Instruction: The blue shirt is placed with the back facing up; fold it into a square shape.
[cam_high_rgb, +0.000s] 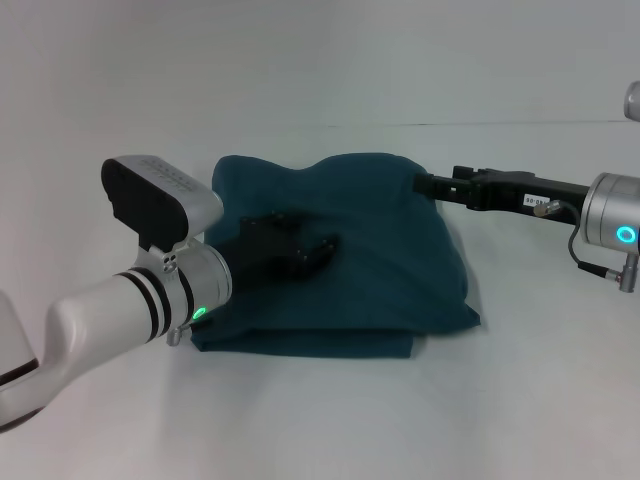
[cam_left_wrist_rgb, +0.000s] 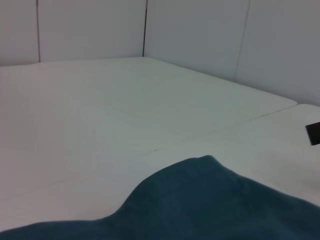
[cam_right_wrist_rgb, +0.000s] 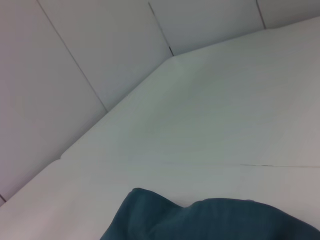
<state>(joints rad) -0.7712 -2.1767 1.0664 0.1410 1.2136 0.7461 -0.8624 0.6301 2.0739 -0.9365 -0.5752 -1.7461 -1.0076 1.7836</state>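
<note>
Head view: nearest, the left arm reaches in from the lower left, its left gripper lying on top of the blue shirt; whether those black fingers are open or closed cannot be told. That shirt lies folded into a rough block on the white table. Farther back, the right gripper meets the shirt's far right corner; its grip cannot be told.

light: even, diffuse | shadows: faint | glare: none | wrist views: soft
</note>
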